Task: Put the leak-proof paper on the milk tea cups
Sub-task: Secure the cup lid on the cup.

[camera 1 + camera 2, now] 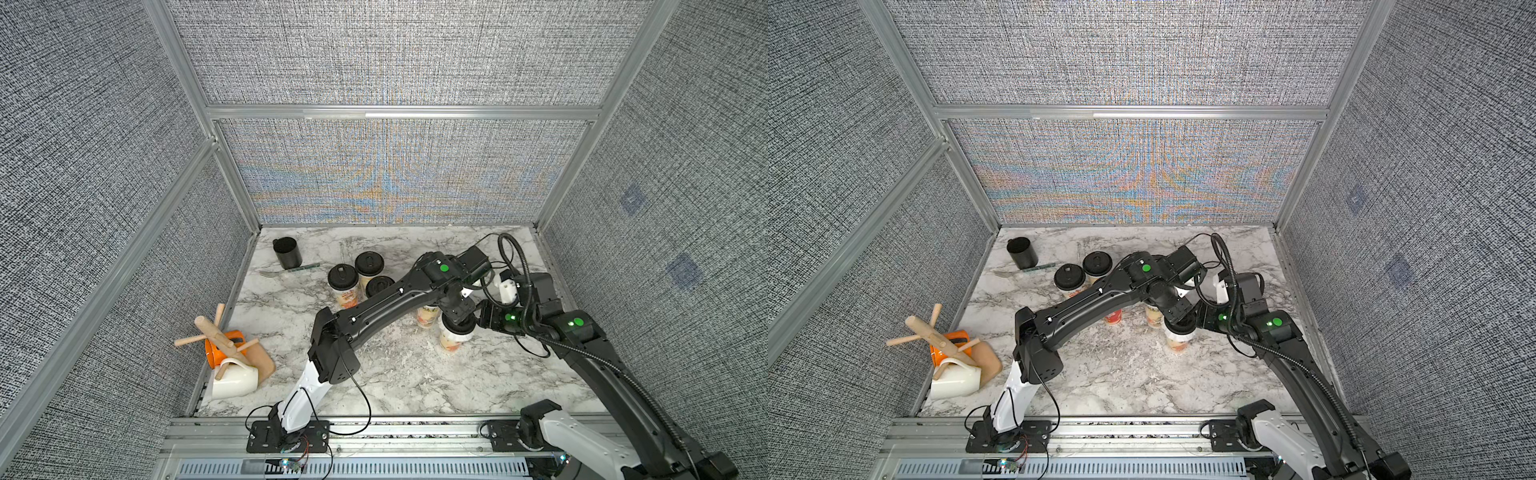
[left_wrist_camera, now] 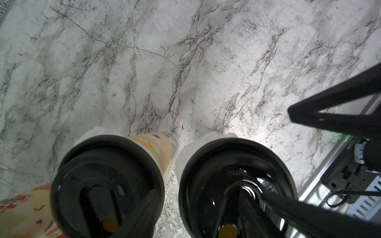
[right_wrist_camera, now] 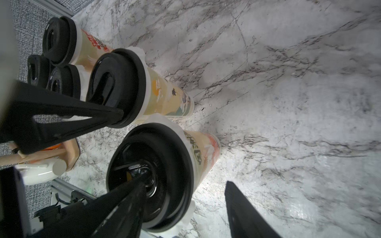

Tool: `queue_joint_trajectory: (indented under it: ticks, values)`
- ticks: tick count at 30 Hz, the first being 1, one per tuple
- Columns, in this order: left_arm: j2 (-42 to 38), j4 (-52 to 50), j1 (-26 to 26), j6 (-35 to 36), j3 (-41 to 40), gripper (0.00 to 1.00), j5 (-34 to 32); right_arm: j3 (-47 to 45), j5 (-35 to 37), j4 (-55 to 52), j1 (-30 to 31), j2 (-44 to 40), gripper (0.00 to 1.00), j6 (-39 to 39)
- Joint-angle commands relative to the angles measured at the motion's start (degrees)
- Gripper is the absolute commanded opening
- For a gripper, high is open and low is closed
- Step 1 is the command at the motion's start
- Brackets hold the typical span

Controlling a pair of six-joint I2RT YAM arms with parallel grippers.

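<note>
Pressure should fall straight down on the near lid [image 3: 171, 160], so the paper [image 3: 162, 121] seats evenly around the cup [image 3: 206, 152]. Left gripper [image 2: 198, 193] and right gripper [image 3: 186, 181] stand spread, grasping nothing.

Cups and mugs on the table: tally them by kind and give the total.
Lidded printed paper cups: 5
Plain black cup: 1
Mugs: 2
Total: 8
</note>
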Motion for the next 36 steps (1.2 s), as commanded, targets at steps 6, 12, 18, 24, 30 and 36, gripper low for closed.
queue_joint_trajectory:
  ticks: [6,12,18,24,30,36]
  values:
    - [1.6,-8.5,0.0,0.9,0.1,0.64,-0.7,-2.7,-1.4,5.6,1.8,1.6,0.63,1.8]
    - [1.9,-8.3,0.1,1.0,2.5,0.64,0.5,-3.7,2.7,3.5,2.0,2.2,0.62,1.6]
    - [2.1,-7.8,0.0,2.5,7.8,0.68,2.7,-3.8,5.7,0.7,2.0,1.1,0.61,1.6]
    - [-1.1,-2.5,0.1,3.1,8.2,0.71,6.1,-5.0,7.1,-0.1,1.9,0.7,0.61,1.8]
    - [-6.1,-1.7,0.1,-2.2,5.4,0.63,3.0,-4.6,7.4,-0.5,1.9,0.7,0.61,1.6]
    - [-11.1,-0.2,0.6,-13.1,-5.0,0.40,-0.8,-4.2,7.9,-1.3,1.9,0.7,0.60,0.9]
